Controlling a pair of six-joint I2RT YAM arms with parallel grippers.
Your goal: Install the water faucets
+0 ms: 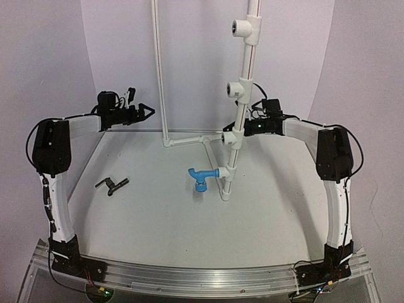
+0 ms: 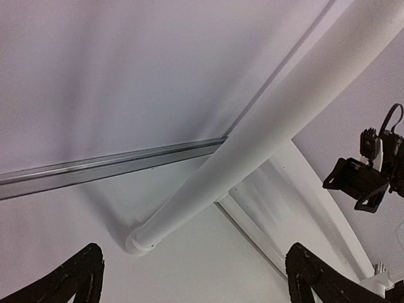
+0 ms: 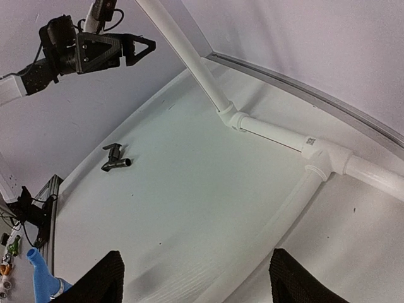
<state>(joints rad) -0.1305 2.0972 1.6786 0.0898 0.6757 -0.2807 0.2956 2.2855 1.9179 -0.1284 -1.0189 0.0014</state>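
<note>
From above, the black faucet point(image 1: 112, 184) is seen lying on the table point(image 1: 151, 221), and the blue faucet point(image 1: 203, 177) is mounted low on the upright pipe point(image 1: 242, 88). In the left wrist view, the left fingers point(image 2: 76, 281) are spread wide around nothing. In the right wrist view, the right fingers point(image 3: 104, 281) are held open, with a white pipe point(image 3: 278, 221) running between them.

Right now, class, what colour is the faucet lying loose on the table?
The loose faucet is black, clearest in the right wrist view.

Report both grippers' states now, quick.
Left gripper: open, holding nothing.
Right gripper: open, fingers apart, holding nothing.
</note>
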